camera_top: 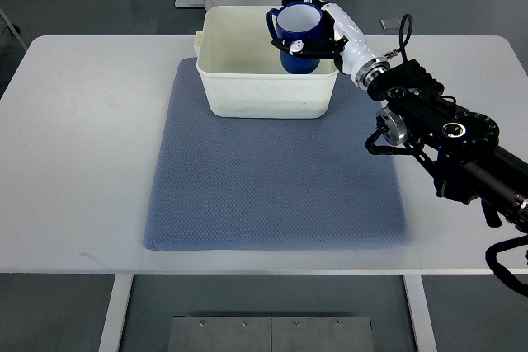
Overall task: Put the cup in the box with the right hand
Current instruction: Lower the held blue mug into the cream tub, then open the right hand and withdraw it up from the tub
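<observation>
The right hand reaches in from the right edge, fingers clamped around the blue cup, and it holds that cup upright, mouth up, over the right part of the cream box. The cup's base sits below the box's rim line, close to the right wall. Inside the box, the left and middle stretch lies open. The box stands on the far end of the blue-grey mat, whose near part is bare. The white table runs wide on both sides.
</observation>
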You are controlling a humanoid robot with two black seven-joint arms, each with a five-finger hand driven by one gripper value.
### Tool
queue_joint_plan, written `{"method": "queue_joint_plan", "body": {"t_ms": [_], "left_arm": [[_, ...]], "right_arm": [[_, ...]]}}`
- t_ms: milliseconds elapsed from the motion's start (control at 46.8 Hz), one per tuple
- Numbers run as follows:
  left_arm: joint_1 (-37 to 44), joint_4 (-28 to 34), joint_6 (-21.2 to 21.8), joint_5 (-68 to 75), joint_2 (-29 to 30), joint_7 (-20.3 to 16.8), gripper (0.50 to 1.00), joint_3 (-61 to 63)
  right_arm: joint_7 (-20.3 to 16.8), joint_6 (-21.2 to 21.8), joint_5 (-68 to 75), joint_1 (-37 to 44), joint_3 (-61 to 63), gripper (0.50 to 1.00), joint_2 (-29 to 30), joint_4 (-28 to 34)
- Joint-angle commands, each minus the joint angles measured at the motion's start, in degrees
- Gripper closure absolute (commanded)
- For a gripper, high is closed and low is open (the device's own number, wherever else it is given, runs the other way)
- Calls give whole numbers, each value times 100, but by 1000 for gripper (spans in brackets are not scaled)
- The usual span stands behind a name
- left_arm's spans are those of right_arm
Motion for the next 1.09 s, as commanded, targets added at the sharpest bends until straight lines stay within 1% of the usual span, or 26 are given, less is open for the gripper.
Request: {"method": "queue_joint_plan", "body": {"t_ms": [0, 171, 449, 556, 834, 984, 1070], "left_arm": [[0, 0, 5, 0, 0, 0, 500, 0], [0, 0, 4, 0, 0, 0, 500, 0], [0, 0, -4, 0, 0, 0, 500, 0], [0, 0, 4, 0, 0, 0, 500, 0], [0, 0, 4, 8, 0, 0, 500, 0], [0, 0, -4, 0, 0, 0, 500, 0], [0, 0, -4, 0, 0, 0, 500, 0]], "right_arm": [[1, 0, 0, -22, -1, 540, 0, 0], [1, 0, 0, -31, -1, 519, 0, 0], [1, 0, 87, 39, 34, 511, -18, 53], [1, 9, 219, 92, 34, 505, -114, 79], [1, 26, 421, 22, 236, 500, -729, 264], [1, 26, 738, -206, 430, 500, -1098, 580], [1, 18, 756, -426, 631, 500, -1318, 870]]}}
